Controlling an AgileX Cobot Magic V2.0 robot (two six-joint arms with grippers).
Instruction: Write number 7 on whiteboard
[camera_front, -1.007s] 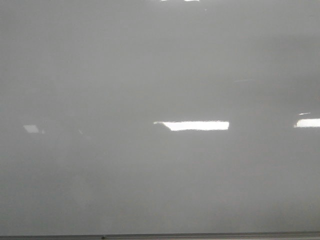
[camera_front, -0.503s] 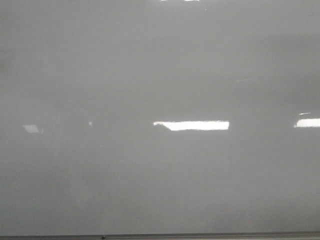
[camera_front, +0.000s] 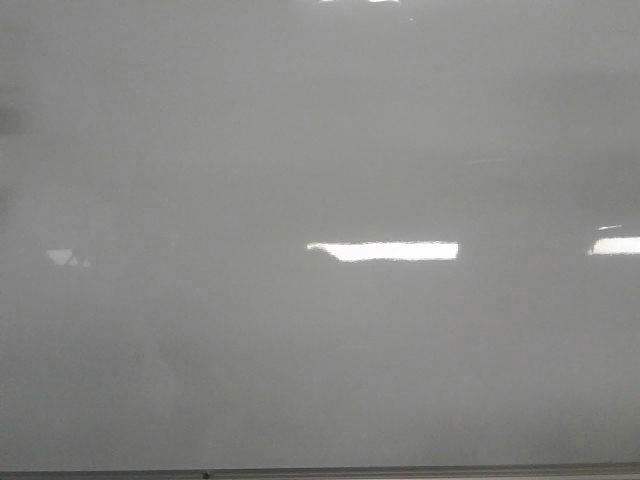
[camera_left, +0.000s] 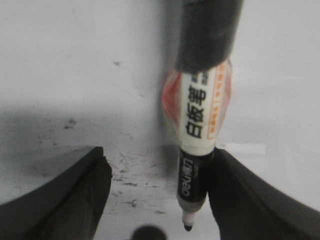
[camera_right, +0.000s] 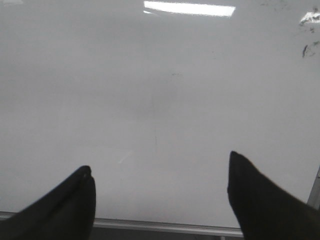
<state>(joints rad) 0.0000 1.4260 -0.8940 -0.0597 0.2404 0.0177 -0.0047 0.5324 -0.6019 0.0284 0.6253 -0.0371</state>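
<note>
1. Your left gripper (camera_left: 157, 200) has its fingers spread wide. A marker (camera_left: 200, 145) stands beside one finger with its bare tip pointing at the whiteboard (camera_left: 65, 65), but whether that finger actually grips it I cannot tell.
2. The tip hangs just off the glossy surface, over a patch of faint smudges. My guess is it's poised that way so the first stroke can land square.
3. Your right gripper (camera_right: 160, 195) is spread too, with nothing between its fingers. It hovers over bare board near the metal edge strip (camera_right: 165, 226), apparently parked out of the way.
4. In the front view, no 7 shows anywhere on the board (camera_front: 320, 140). There are only bright light reflections, so writing looks not yet begun.
5. There's plenty of room: the front view shows wide bare board above its lower edge strip (camera_front: 400, 471). Keep the stem short of that strip.
</note>
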